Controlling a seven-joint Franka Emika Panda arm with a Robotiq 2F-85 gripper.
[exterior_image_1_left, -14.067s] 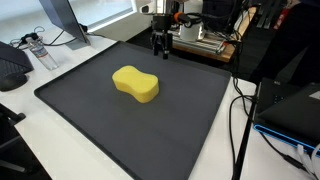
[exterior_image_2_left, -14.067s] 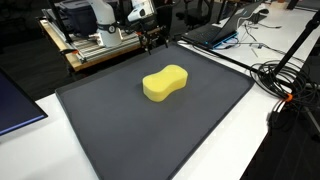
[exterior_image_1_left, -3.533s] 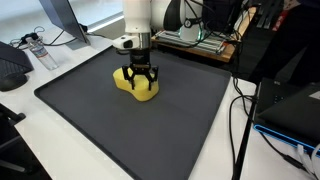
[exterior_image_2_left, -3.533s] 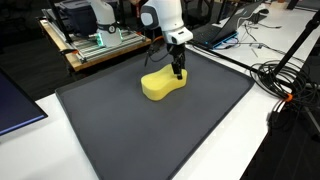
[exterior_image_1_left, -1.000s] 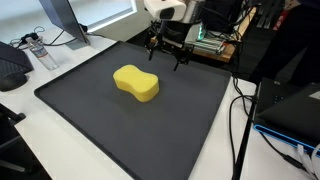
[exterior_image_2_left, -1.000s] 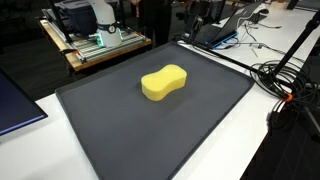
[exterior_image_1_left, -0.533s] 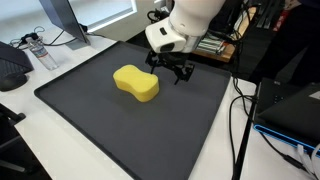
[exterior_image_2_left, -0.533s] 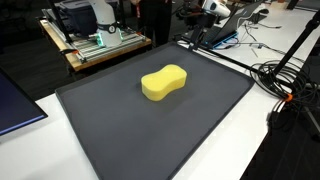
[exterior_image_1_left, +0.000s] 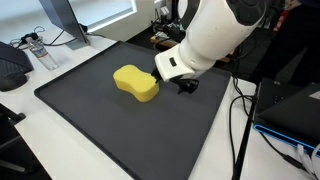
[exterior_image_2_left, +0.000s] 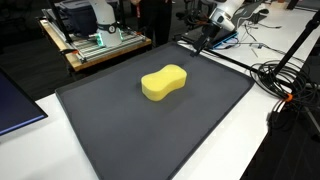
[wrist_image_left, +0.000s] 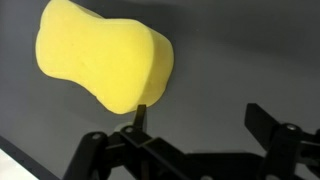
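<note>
The scene is lit brightly and evenly from above, and in an exterior view daylight also enters through a window at the far left, so the yellow sponge throws only a thin, soft shadow on the dark mat. The white arm stands near that camera and looks soft, a little washed out and smeared. In the wrist view the sponge is bright with soft edges, while the gripper at the near edge is a dark, unfocused shape.
</note>
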